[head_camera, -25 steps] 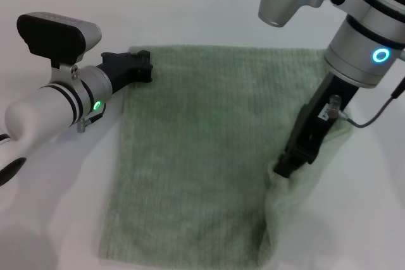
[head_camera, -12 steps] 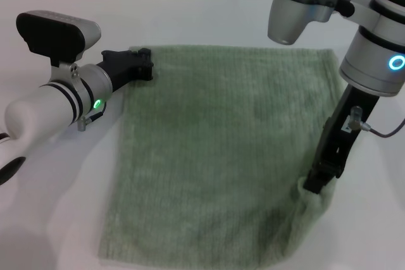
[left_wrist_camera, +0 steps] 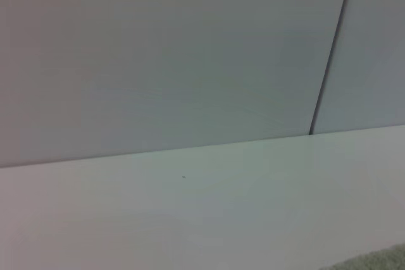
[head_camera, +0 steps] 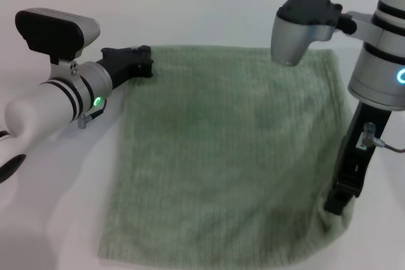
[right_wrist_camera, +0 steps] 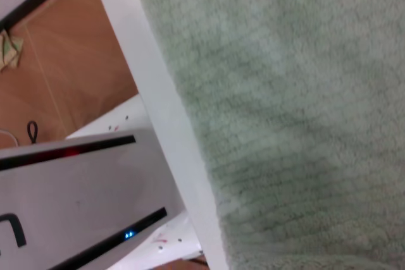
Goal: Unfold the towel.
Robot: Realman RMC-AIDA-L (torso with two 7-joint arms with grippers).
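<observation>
Right gripper (head_camera: 336, 202) dragged towel (head_camera: 221, 156) corner outward; fingertips hidden; left gripper (head_camera: 144, 62) pins far corner.

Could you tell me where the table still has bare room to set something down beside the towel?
The bare white table runs along the far side, between the towel and the back wall. A wider strip lies on the robot's left, partly under the left gripper and its arm. The right side is crowded: the right gripper is at the towel's near right corner.
</observation>
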